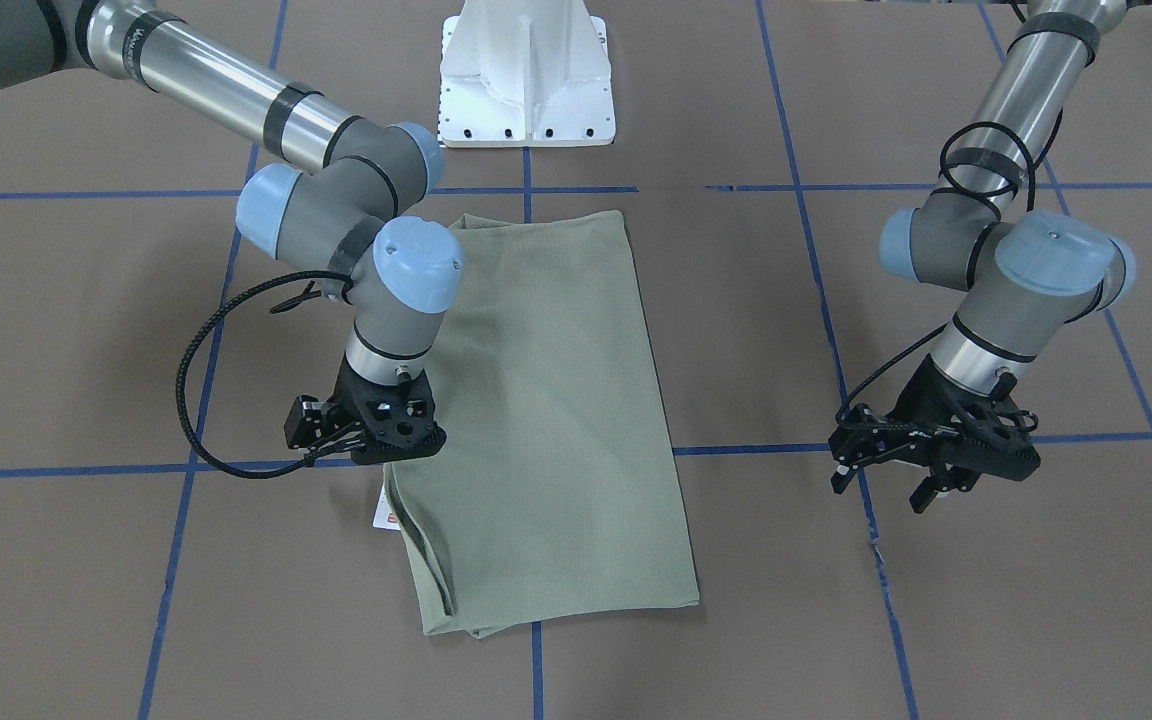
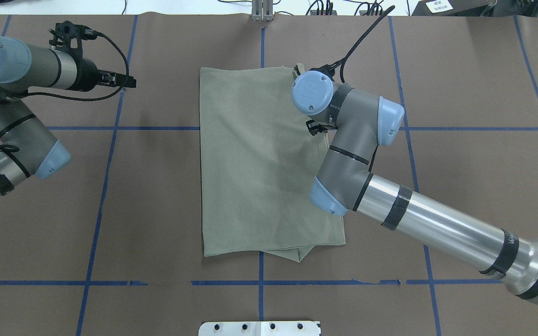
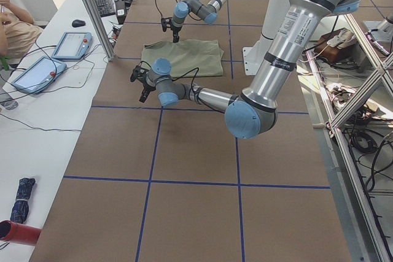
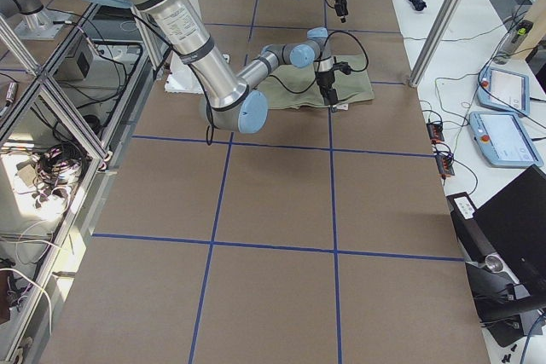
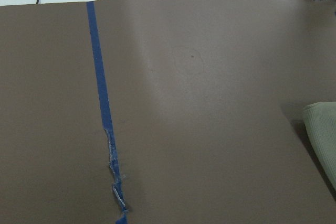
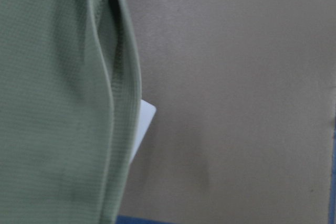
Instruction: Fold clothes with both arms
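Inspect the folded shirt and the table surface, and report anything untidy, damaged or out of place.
A white hang tag sticks out from under the shirt. At one short end a lower layer pokes past the top one, so the fold is uneven. A blue tape line on the table cover is torn and frayed.

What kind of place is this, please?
Probably a robotics laboratory. A brown paper-covered table carries a blue tape grid, a silver-and-grey left robot arm and right robot arm work over it, and blue-edged control tablets lie on a white side bench.
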You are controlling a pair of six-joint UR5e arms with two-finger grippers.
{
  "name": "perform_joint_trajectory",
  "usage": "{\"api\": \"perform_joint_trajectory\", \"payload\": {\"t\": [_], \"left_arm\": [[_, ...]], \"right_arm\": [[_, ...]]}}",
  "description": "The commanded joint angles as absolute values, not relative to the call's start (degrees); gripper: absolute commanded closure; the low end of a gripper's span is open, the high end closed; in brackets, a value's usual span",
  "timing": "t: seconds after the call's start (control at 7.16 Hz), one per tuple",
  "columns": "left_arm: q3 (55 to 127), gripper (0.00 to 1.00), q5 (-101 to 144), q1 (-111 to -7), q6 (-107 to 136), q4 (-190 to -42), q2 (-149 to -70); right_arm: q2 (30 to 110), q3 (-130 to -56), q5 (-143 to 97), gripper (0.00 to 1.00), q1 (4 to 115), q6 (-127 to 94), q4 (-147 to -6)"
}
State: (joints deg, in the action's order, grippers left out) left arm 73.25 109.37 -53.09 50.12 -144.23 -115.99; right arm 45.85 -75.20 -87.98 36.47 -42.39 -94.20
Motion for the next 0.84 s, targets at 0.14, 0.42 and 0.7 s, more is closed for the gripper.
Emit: {"api": "perform_joint_trajectory", "payload": {"t": [0.14,0.42,0.7], "left_arm": [[74.26,0.0,109.42,-53.09,50.27,-144.23,-116.01],[80.11,0.0,112.05,-52.13,59.62,-143.71,-114.45],[93.88,0.0,111.8,-47.57,63.86,-143.18,-105.34]], "right_arm": [[47.99,-79.68,-89.55,0.0,39.11,-41.56,-93.69],[53.93,-95.36,-97.09,0.0,38.68,-49.0,-93.6],[60.27,-105.78,-98.79,0.0,34.91,-60.93,-87.69]]}}
